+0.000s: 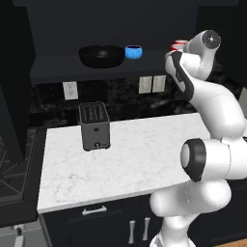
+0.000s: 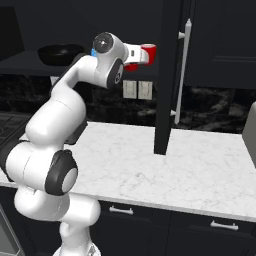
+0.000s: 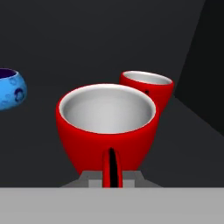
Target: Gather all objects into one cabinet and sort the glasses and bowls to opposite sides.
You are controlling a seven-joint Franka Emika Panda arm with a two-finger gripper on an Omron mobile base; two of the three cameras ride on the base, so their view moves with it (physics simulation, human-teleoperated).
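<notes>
Black wall cabinet, shelf level. Gripper pinched narrow on the handle of a red cup; second red cup just beyond at 1 o'clock, blue bowl at 9 o'clock, black bowl farther along. Advice: seat the cup flat beside its twin, away from the bowls, before opening.

A grey toaster stands upright on the white marble table, near its back left. Wall outlets and light switches dot the dark backsplash above dark drawers with silver handles.
</notes>
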